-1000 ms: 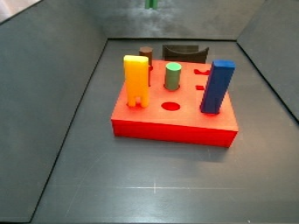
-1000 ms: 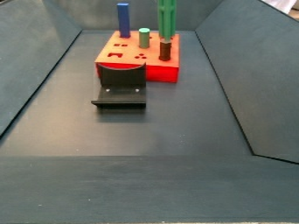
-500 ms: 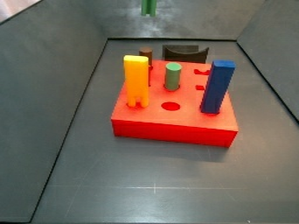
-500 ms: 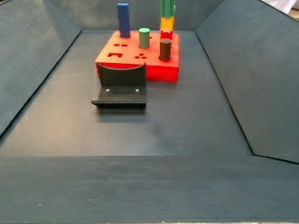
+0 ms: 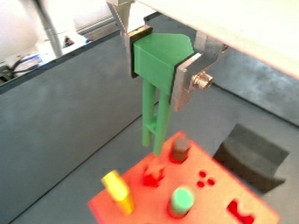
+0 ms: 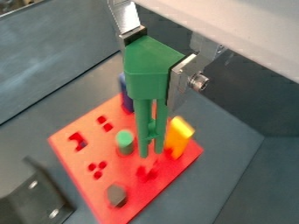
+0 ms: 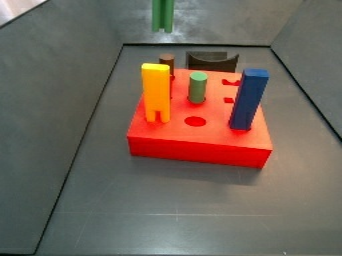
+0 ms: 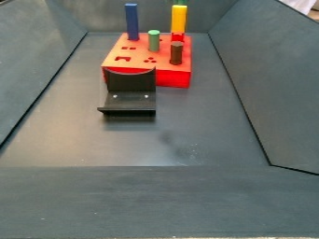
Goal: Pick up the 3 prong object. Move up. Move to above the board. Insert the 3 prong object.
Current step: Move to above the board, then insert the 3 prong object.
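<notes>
We find the gripper (image 5: 162, 63) clamped on the 3 prong object (image 6: 149, 87), raised clear above the board (image 6: 87, 149); pickup and lift done. By our judgement, alignment and insertion remain.

Side views face the board (image 7: 198, 135) from opposite ends; wrist views look down the hand (image 5: 162, 54).

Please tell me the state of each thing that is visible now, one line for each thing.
hand: high above the board, shut on the 3 prong object.
3 prong object: held upright, prongs down, not inserted.
board: flat on the floor.
yellow block: upright on the board.
blue block: upright on the board.
green cylinder: upright on the board.
fixture: on the floor beside the board.
</notes>
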{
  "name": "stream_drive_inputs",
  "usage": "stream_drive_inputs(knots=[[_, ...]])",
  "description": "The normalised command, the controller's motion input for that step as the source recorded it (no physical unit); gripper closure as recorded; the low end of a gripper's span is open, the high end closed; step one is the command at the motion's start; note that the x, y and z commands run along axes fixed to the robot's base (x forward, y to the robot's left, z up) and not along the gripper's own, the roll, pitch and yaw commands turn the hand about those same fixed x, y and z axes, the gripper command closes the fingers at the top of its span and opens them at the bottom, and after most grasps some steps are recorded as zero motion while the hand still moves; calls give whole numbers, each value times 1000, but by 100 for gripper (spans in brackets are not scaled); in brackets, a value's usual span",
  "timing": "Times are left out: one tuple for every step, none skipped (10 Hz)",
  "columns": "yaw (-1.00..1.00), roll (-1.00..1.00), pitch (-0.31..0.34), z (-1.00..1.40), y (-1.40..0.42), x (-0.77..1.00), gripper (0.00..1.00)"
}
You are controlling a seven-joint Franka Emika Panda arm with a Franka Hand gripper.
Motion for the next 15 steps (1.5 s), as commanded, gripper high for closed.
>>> stream_drive_inputs(knots=[[9, -3, 33, 156, -995, -108, 100], [8, -3, 50, 121, -708, -59, 100], [7, 1, 79, 71, -369, -5, 100], [7, 1, 95, 45, -189, 27, 100], [0, 0, -50, -57, 0, 0, 100], [-20, 0, -50, -11, 49, -120, 100], [-209, 121, 173, -234, 343, 774, 100], [-240, 73, 140, -194, 471, 811, 100], [-229, 71, 139, -191, 483, 820, 100], [-234, 46, 114, -131, 454, 863, 100], [-291, 0, 53, -63, 391, 911, 100], [-606, -20, 0, -120, 317, 637, 100], [-771, -14, 0, -151, 220, 443, 100], [-831, -11, 0, -163, 171, 363, 100], [-829, -13, 0, -166, 174, 366, 100]])
